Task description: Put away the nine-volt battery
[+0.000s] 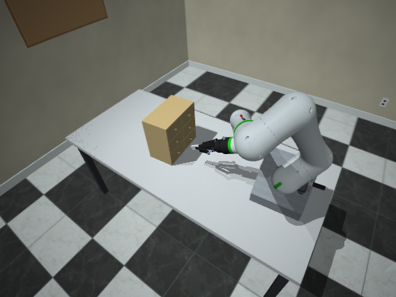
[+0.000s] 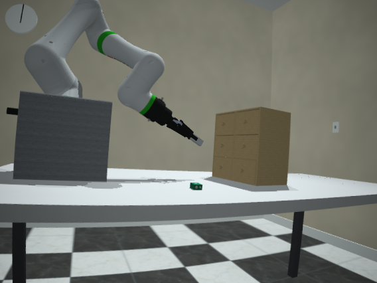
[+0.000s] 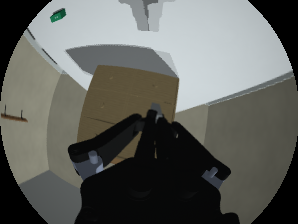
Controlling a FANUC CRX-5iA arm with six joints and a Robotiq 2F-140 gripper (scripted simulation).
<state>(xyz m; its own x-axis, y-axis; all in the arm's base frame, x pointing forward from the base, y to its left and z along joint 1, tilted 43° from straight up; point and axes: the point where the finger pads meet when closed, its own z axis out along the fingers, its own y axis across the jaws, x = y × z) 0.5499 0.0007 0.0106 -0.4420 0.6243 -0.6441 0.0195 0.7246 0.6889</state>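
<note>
The small wooden chest (image 1: 167, 127) stands on the white table, with six drawers in two columns; all drawer fronts look flush. It also shows in the side view (image 2: 251, 145) and in the wrist view (image 3: 129, 106). A small green nine-volt battery (image 2: 196, 186) lies on the table in front of the chest, also seen far off in the wrist view (image 3: 59, 14). My gripper (image 2: 198, 141) is shut and empty, tilted towards the chest front, a short way from the middle drawers and above the table. In the overhead view it (image 1: 196, 148) points at the lower drawers.
The arm's grey base block (image 2: 61, 137) stands on the table on the far side from the chest. The table edge runs close behind the chest.
</note>
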